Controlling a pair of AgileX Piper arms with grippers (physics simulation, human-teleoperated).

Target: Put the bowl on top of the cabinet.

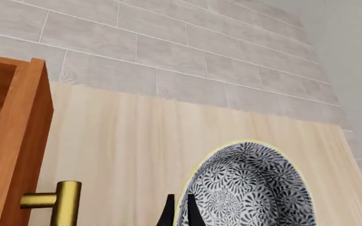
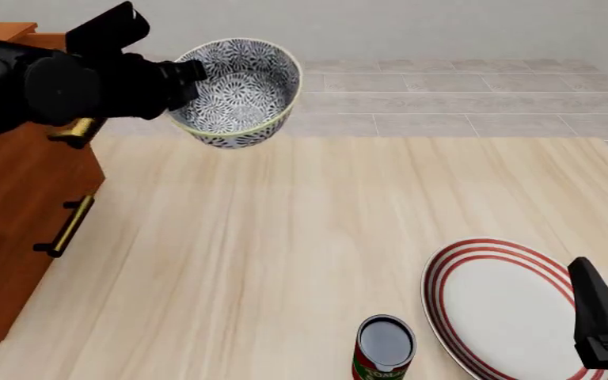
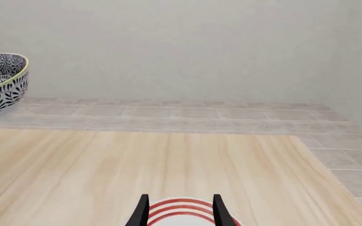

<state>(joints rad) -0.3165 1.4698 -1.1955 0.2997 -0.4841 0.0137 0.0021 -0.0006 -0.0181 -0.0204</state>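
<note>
The blue-black patterned bowl (image 2: 238,91) hangs tilted in the air, well above the table and just right of the cabinet's top edge. My left gripper (image 2: 190,79) is shut on its rim. In the left wrist view the two dark fingers (image 1: 168,214) pinch the near wall of the bowl (image 1: 250,188). The reddish-brown cabinet (image 2: 19,206) stands at the table's left, its corner (image 1: 17,132) and a brass handle (image 1: 55,200) close beside the bowl. My right gripper (image 3: 179,212) stands open low at the front right, holding nothing. From there the bowl (image 3: 2,80) shows far off.
A flat red-ringed white plate (image 2: 505,309) lies at the front right, under my right gripper (image 2: 589,289). A dark can (image 2: 385,348) stands just left of the plate. The light wooden table (image 2: 283,229) ends at a tiled floor behind.
</note>
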